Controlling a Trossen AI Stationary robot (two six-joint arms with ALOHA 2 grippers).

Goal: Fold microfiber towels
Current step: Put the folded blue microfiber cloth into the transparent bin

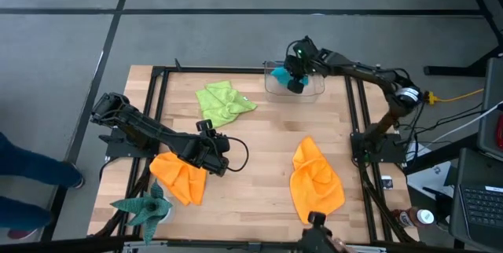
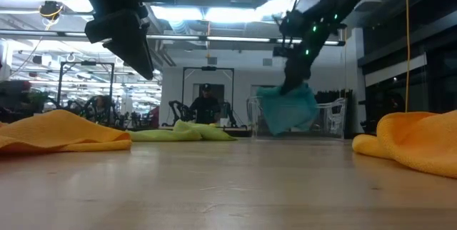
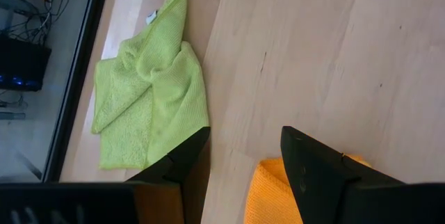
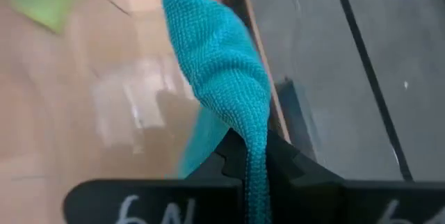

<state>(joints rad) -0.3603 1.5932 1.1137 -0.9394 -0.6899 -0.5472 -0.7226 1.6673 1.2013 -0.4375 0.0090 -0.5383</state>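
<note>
My right gripper (image 4: pixel 256 172) is at the table's far right, shut on the teal towel (image 2: pixel 289 108), which hangs at a clear bin (image 1: pixel 295 86). My left gripper (image 3: pixel 243 161) hovers open above the near-left orange towel (image 1: pixel 179 177), well off the table and touching nothing. That towel lies crumpled on the wood. A lime green towel (image 1: pixel 225 102) lies rumpled at the far middle. A second orange towel (image 1: pixel 316 179) lies bunched at the near right. My right gripper pinches a bunched fold of the teal towel (image 4: pixel 254 156) between its two fingers, slanting down from above. The cloth hangs slack below the fingers (image 2: pixel 294 80) in a loose bundle. Its lower end (image 2: pixel 282 128) is level with the clear bin's walls; whether it touches the bin I cannot tell.
A dark green spiky plant figure (image 1: pixel 145 206) stands at the near left corner. Black frame rails (image 1: pixel 157 96) run along the table's sides. Bare wood (image 1: pixel 259 151) lies between the towels at the middle. A person stands in the room behind the table (image 2: pixel 206 105).
</note>
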